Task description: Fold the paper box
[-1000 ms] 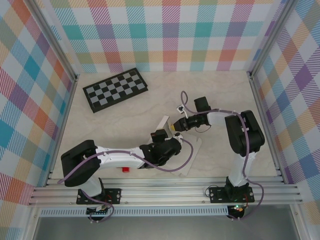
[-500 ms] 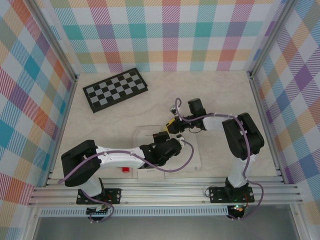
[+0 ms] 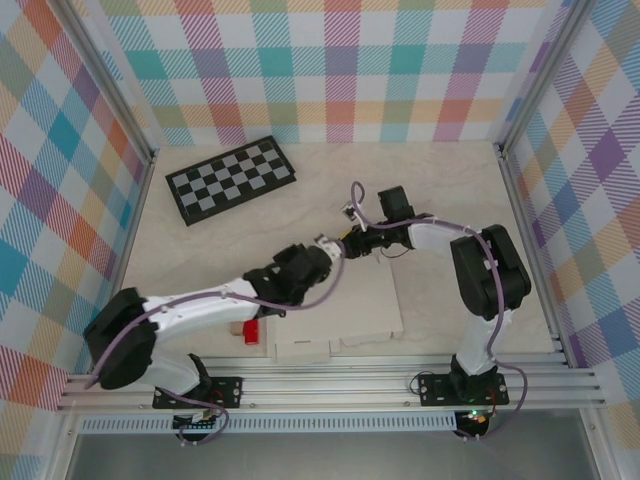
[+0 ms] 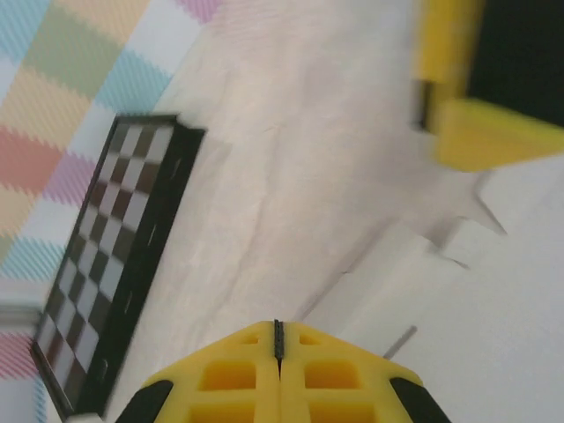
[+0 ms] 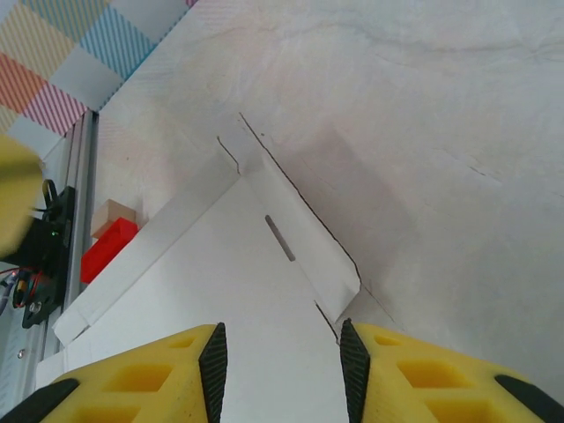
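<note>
The paper box point(image 3: 365, 305) lies as a flat white die-cut sheet on the table, near the front. My left gripper point(image 3: 324, 242) hovers at the sheet's far left corner, and in the left wrist view that gripper point(image 4: 278, 339) is shut with nothing in it, the sheet's notched edge point(image 4: 493, 300) to its right. My right gripper point(image 3: 348, 246) sits just right of it, over the sheet's far edge. The right wrist view shows the right gripper point(image 5: 282, 361) open above the white sheet point(image 5: 220, 300), a side flap point(image 5: 304, 233) and a slot ahead of it.
A black-and-grey checkerboard point(image 3: 230, 178) lies at the back left, also the checkerboard point(image 4: 115, 264) in the left wrist view. A red block point(image 3: 252, 332) sits by the sheet's near left corner. Checked walls close three sides; an aluminium rail point(image 3: 330, 385) runs along the front.
The left arm has shifted slightly toward the back left. A flap that stood raised a second ago now lies flat. The right gripper has shifted slightly left.
</note>
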